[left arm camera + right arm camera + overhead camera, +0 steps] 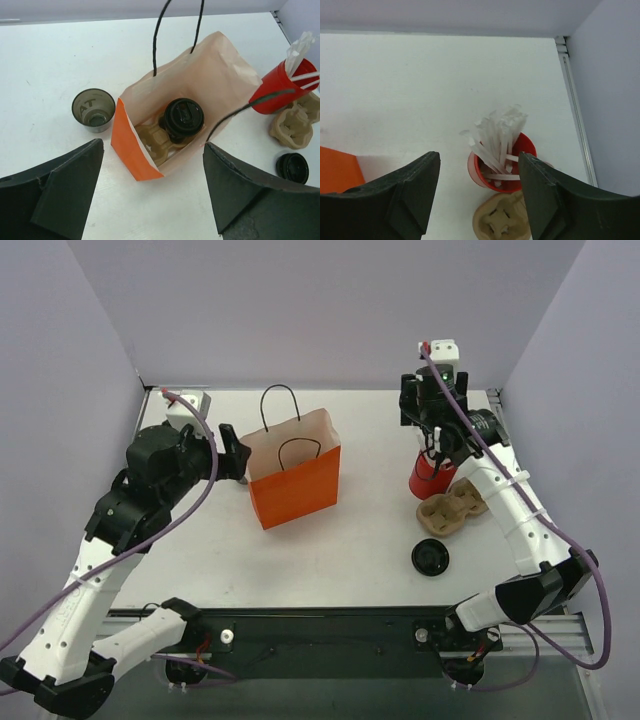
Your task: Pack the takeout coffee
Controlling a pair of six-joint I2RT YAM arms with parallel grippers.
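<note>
Sitting inside the orange paper bag, the takeout coffee stands upright with its lid on, in a pulp cup tray on the bag floor. The left pincer hangs above the bag mouth, fingers spread wide to either side, gripping nothing. A lidless see-through cup stands on the surface just beside the bag. On the bag's other side are a red cup holding wrapped straws, a second pulp tray and a loose black lid. The right pincer hovers over the red cup, fingers spread, empty.
</note>
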